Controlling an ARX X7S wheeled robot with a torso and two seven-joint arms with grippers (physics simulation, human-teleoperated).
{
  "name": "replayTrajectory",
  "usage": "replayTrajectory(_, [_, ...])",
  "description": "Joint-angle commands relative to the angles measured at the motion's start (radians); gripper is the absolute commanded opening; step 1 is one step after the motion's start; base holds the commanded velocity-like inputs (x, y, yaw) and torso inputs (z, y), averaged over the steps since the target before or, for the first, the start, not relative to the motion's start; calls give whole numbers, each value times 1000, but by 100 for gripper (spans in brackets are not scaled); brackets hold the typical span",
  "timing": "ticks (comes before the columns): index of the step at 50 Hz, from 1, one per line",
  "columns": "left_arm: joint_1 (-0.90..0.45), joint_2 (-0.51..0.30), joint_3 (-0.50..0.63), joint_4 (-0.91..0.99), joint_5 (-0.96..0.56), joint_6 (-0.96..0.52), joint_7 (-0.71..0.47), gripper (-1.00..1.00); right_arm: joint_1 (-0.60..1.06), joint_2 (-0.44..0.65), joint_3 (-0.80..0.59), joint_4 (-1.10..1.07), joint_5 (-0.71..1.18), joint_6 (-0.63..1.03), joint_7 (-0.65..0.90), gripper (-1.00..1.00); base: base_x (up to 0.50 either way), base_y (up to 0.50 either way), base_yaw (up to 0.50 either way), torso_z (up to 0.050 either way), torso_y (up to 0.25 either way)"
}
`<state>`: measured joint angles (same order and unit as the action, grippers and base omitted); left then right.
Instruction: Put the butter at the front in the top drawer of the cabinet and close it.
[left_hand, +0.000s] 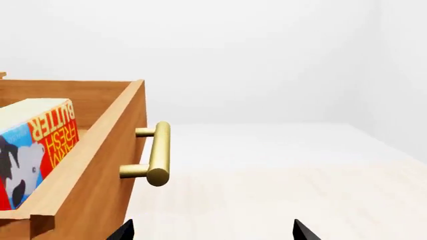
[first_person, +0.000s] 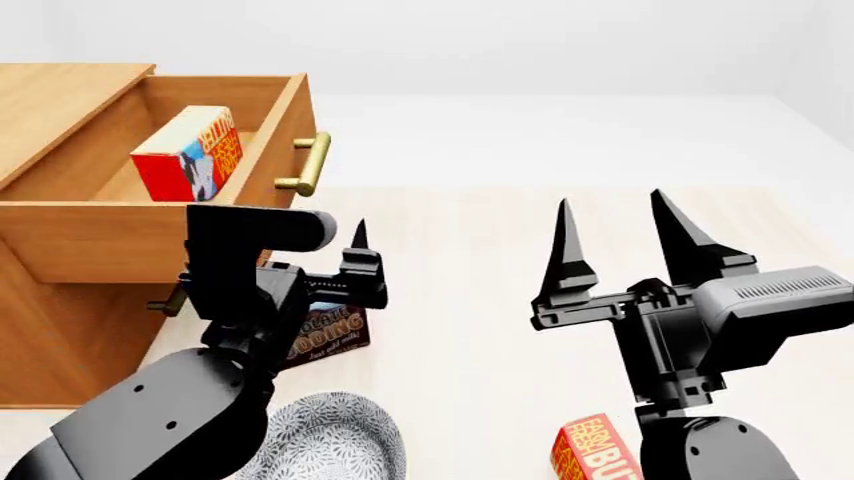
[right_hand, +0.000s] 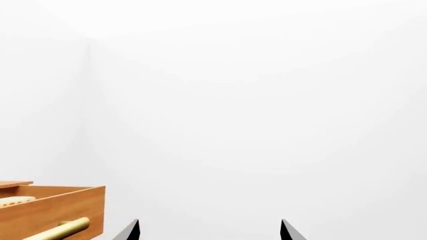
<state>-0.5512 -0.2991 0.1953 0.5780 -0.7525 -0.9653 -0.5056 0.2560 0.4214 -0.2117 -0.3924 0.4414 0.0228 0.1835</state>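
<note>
The top drawer (first_person: 160, 215) stands pulled out of the cabinet (first_person: 54, 300), and I use it as my landmark. The butter (first_person: 190, 153) sits inside it, propped upright toward the handle end, cow picture and lettering facing out.

My left gripper (first_person: 358, 262) hangs just outside the drawer's front corner, below the brass handle (first_person: 310, 165). From the head view only one of its fingertips (first_person: 359, 236) stands clear of the wrist, so there I cannot tell how far it is spread. The left wrist view settles it: two black tips sit wide apart at the frame's edge with bare floor between them, so the jaws gape and carry nothing. That same view brings the drawer wall (left_hand: 87, 165), the handle (left_hand: 155, 155) and the butter (left_hand: 37, 145) up close, which the head view shows only from above.

My right gripper (first_person: 621, 245) is well apart from the drawer, over the pale floor (first_person: 454, 260), fingers spread wide and empty. Its wrist view catches just the drawer's corner (right_hand: 53, 210) and a bit of handle (right_hand: 57, 230) against white wall.

Only the head view shows what lies below the drawer: a dark pudding box (first_person: 327, 335) behind my left gripper, a patterned plate (first_person: 334, 440) nearer me, and a second butter carton (first_person: 594, 450) partly hidden by my right arm.
</note>
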Motion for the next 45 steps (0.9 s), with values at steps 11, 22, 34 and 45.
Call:
replayTrajectory(11, [-15, -1, 28, -52, 58, 21, -41, 100, 3, 0, -7, 4, 0, -2, 3, 100, 0, 0, 0, 0, 0])
replayTrajectory(22, [-25, 6, 34, -50, 58, 11, -63, 100, -4, 4, -4, 3, 6, -9, 2, 100, 0, 0, 0, 0, 0])
replayTrajectory(34, [-29, 12, 46, -40, 57, 1, -87, 100, -6, 7, -4, 1, 7, -11, 4, 100, 0, 0, 0, 0, 0])
replayTrajectory(45, [-35, 19, 63, -22, 73, -28, -142, 100, 0, 6, -9, 4, 7, -9, 5, 100, 0, 0, 0, 0, 0])
